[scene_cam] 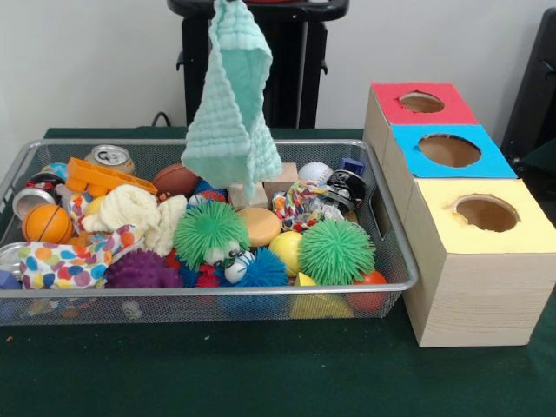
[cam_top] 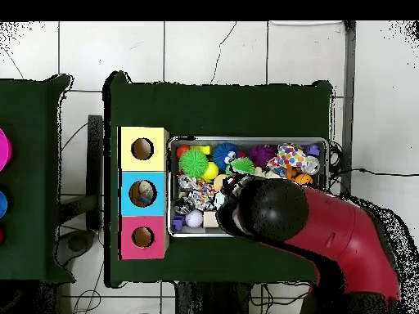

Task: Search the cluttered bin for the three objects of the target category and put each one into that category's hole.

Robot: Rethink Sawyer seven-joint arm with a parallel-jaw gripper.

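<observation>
Mint-green cloth hanging high above wire bin, top corner running out of frame; claw shut on the cloth. Risk: trailing hem snagging clutter, or cloth slipping before reaching blue-topped hole. No legible labels or writing.

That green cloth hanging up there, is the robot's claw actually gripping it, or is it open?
Gripper: shut on the green cloth, which hangs lifted above the wire bin.
</observation>
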